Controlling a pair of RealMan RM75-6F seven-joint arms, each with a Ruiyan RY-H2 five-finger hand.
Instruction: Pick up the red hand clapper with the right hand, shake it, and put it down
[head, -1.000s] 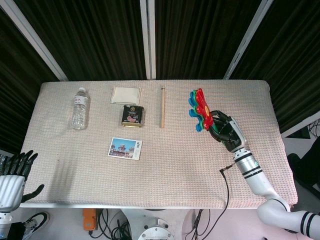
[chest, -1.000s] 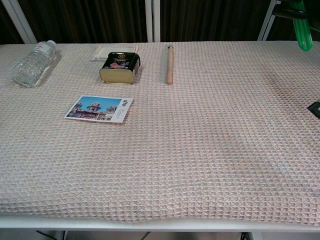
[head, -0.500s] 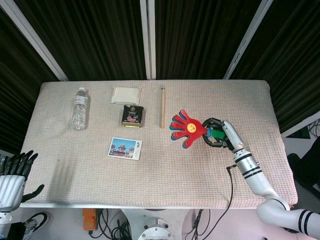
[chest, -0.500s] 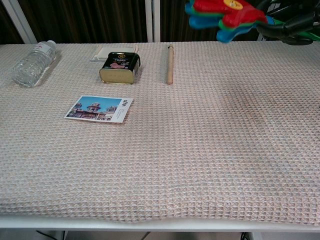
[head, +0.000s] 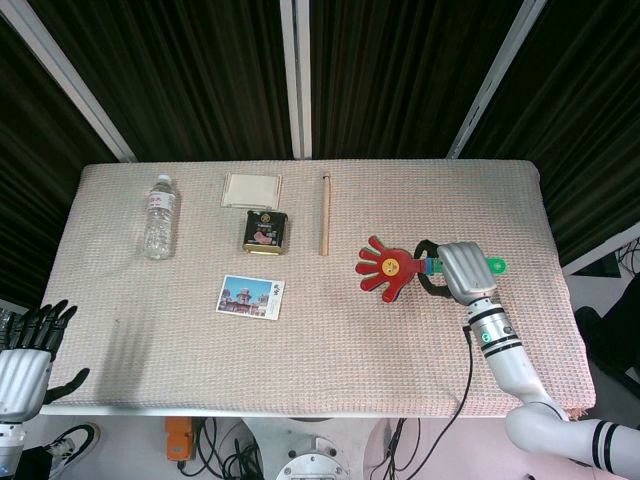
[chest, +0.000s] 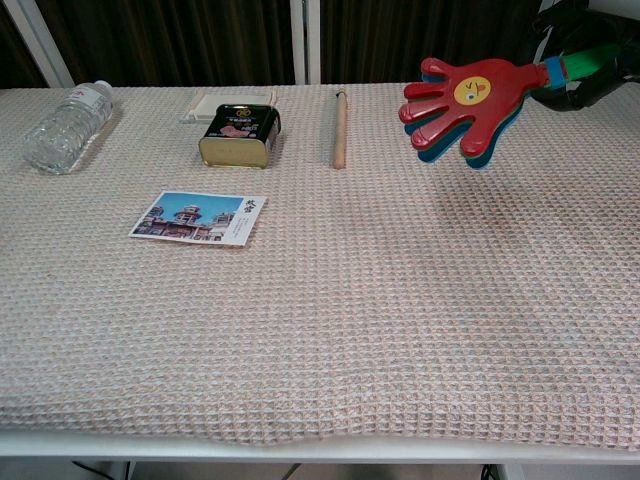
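The right hand (head: 463, 270) grips the clapper (head: 387, 267) by its green handle, so the red palm juts out level over the desk (head: 330, 330), free to swing. The left hand (head: 28, 345) hangs off the desk's corner, fingers apart, holding nothing.

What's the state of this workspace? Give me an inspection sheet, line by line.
Surface: table under a beige woven cloth.
Job's things: red hand clapper, held above the cloth by its green handle.
Clutter: water bottle lying flat, tin, postcard, white box, wooden stick.
Hands: right hand grips the clapper; left hand is off the table's near left corner, holding nothing.
Cables: black cable along the right arm.
Surroundings: dark curtains behind.
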